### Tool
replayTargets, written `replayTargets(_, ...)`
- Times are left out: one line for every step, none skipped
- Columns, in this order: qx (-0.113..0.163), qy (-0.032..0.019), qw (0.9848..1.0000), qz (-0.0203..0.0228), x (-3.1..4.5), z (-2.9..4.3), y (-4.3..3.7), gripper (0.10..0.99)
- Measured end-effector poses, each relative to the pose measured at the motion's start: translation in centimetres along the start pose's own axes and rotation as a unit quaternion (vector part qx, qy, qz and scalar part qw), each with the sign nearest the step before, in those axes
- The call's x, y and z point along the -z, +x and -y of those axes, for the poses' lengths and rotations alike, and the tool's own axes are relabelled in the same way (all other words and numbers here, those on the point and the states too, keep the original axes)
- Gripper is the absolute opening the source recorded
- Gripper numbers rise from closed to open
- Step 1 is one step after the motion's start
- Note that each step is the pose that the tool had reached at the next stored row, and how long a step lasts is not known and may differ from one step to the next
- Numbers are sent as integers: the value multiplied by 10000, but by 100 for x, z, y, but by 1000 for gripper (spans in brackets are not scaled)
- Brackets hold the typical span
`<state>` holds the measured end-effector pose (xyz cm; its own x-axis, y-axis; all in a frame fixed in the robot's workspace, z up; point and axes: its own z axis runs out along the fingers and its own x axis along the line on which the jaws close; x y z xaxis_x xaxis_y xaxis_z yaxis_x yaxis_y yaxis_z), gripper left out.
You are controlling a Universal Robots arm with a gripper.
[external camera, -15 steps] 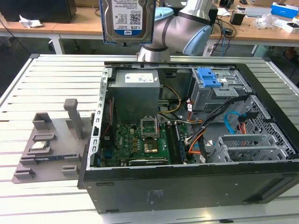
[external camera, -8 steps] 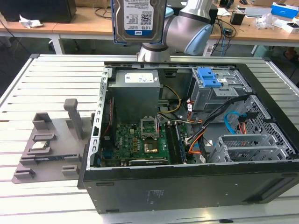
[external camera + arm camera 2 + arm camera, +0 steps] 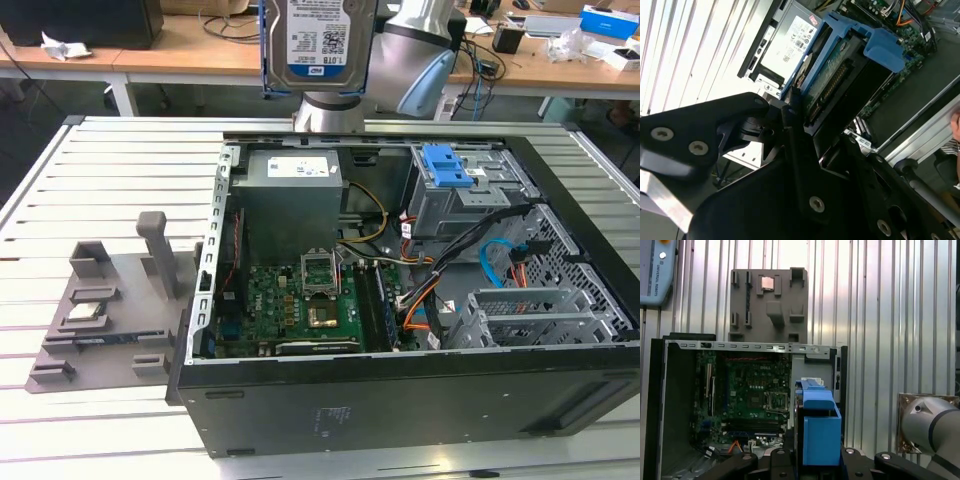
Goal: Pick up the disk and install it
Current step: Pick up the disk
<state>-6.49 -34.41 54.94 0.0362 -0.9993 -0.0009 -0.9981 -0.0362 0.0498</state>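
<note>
At the top centre of the exterior view, the disk (image 3: 320, 40) hangs upright with its label facing the camera. It is well above the open computer case (image 3: 400, 410), which lies on the slatted worktop (image 3: 120, 170). In the second wrist view the claw (image 3: 800, 112) is clamped on the disk's end. A grey fixture tray (image 3: 100, 310) sits at the exterior view's lower left, beside the case.

Silvery metal disk (image 3: 318, 40) edged in blue plastic
</note>
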Motion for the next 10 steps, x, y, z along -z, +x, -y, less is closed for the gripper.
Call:
replayTargets(0, 0, 10000, 0, 0, 4, 0, 365)
replayTargets(0, 0, 10000, 0, 0, 6, 0, 365)
replayTargets(-1, 0, 10000, 0, 0, 6, 0, 365)
replayTargets(-1, 0, 10000, 1, 0, 6, 1, 365)
replayTargets(0, 0, 10000, 0, 0, 7, 10, 365)
replayTargets(0, 0, 10000, 0, 0, 6, 24, 365)
replayTargets(0, 0, 10000, 0, 0, 5, 41, 365)
replayTargets(0, 0, 10000, 0, 0, 5, 57, 365)
replayTargets(0, 0, 10000, 0, 0, 4, 70, 365)
replayTargets(0, 0, 10000, 0, 0, 4, 83, 365)
